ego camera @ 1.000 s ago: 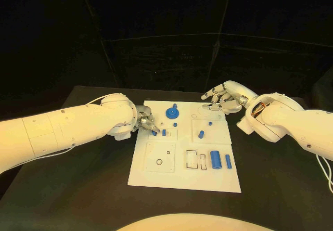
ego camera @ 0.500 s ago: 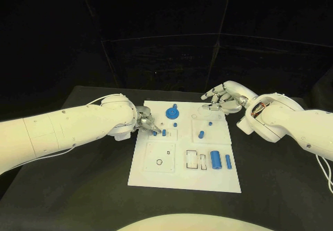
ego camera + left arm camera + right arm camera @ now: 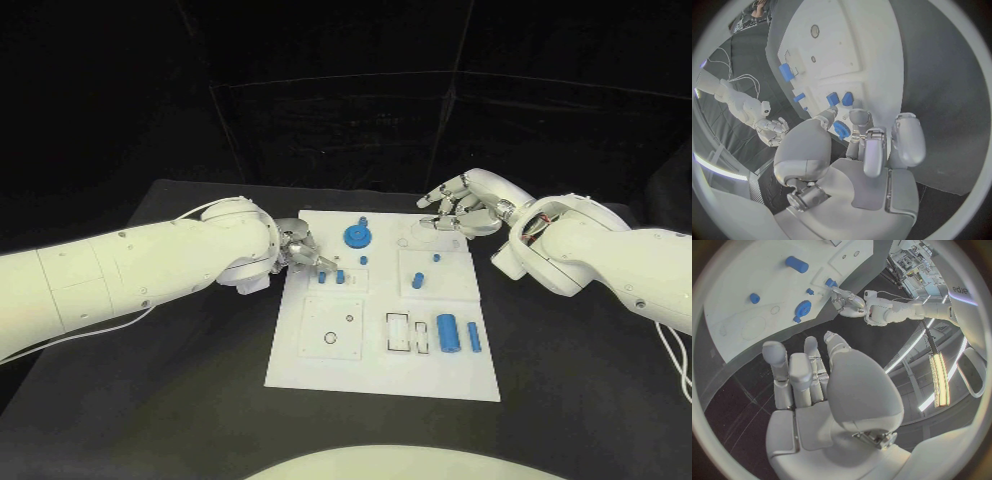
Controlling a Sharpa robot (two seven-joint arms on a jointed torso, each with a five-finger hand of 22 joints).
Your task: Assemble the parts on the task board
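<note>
The white task board [image 3: 378,352] lies mid-table. Blue parts on it: a round gear-like piece [image 3: 356,236] near the far edge, two small pieces [image 3: 330,277] by the left edge, a peg [image 3: 417,279], and a thick cylinder [image 3: 449,331] beside a slim bar [image 3: 475,336]. My left hand [image 3: 300,249] hovers at the board's left edge just behind the two small pieces [image 3: 840,99], fingers apart and holding nothing; the gear [image 3: 841,130] lies to the right of its fingers [image 3: 866,145]. My right hand [image 3: 462,205] hangs over the far right corner, fingers loose and empty.
Recessed outlines mark the board's near half, a square plate [image 3: 333,327] and narrow slots [image 3: 407,333]. Black table [image 3: 173,400] surrounds the board on all sides. The right wrist view shows the cylinder [image 3: 796,264], the gear [image 3: 803,308] and my left hand [image 3: 848,301] beyond them.
My left hand has barely moved from the two small pieces at the board's left edge. The right hand and the parts have stayed put.
</note>
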